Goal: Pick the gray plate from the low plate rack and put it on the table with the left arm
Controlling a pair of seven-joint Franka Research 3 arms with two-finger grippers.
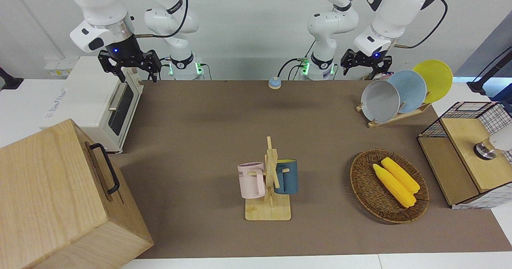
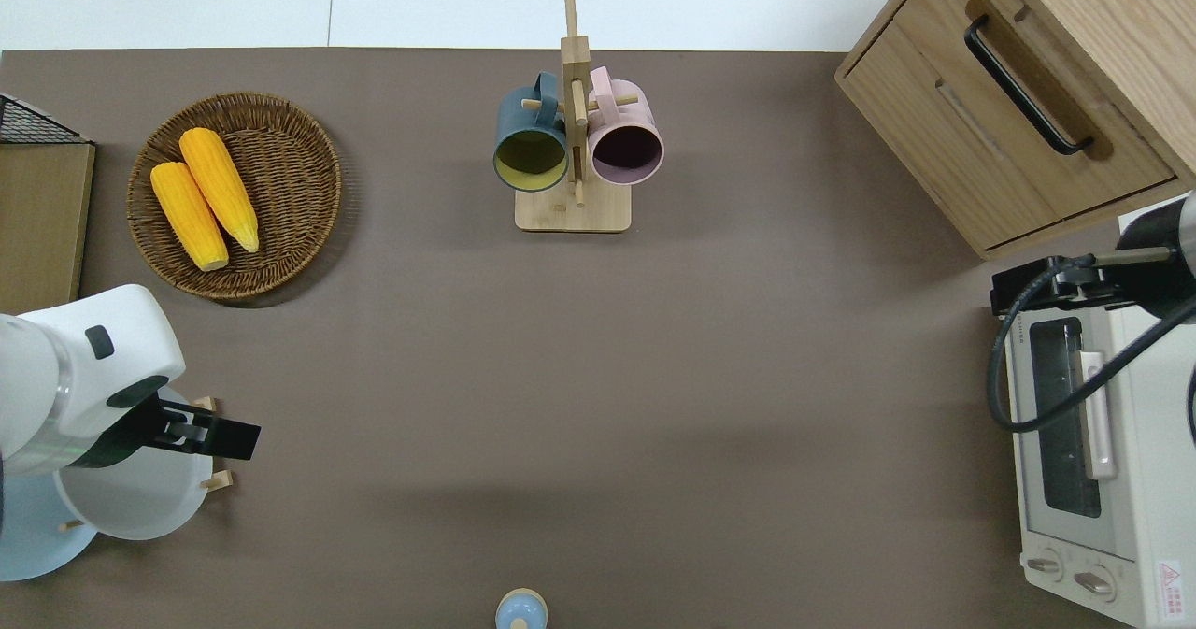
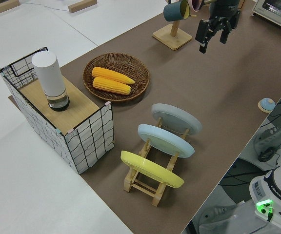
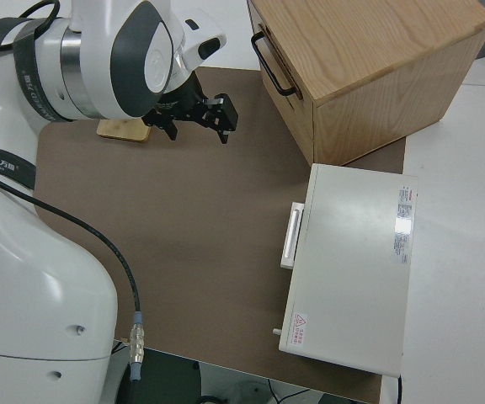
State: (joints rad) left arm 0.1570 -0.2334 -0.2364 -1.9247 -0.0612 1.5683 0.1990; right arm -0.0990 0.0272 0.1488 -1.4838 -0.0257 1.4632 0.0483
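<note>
The gray plate (image 1: pixel 380 101) stands tilted in the slot of the low plate rack (image 1: pixel 400 116) that is farthest from the robots, at the left arm's end of the table (image 1: pixel 200 121). In the overhead view my left gripper (image 2: pixel 198 433) hangs over the plate's (image 2: pixel 131 503) upper rim. It is well above the plate, open and empty (image 1: pixel 365 64). The left side view shows the gripper (image 3: pixel 212 35) high above the plate (image 3: pixel 176 118) and the rack (image 3: pixel 150 187). The right gripper (image 1: pixel 130 67) is parked, open and empty.
A light-blue plate (image 1: pixel 410 89) and a yellow plate (image 1: pixel 434 75) fill the rack's other slots. A wicker basket (image 1: pixel 362 181) with two corn cobs, a wire-sided box (image 1: pixel 460 141), a mug tree (image 1: pixel 270 181), a toaster oven (image 1: pixel 96 101), a wooden cabinet (image 1: pixel 52 197) and a small bell (image 1: pixel 274 83) also stand here.
</note>
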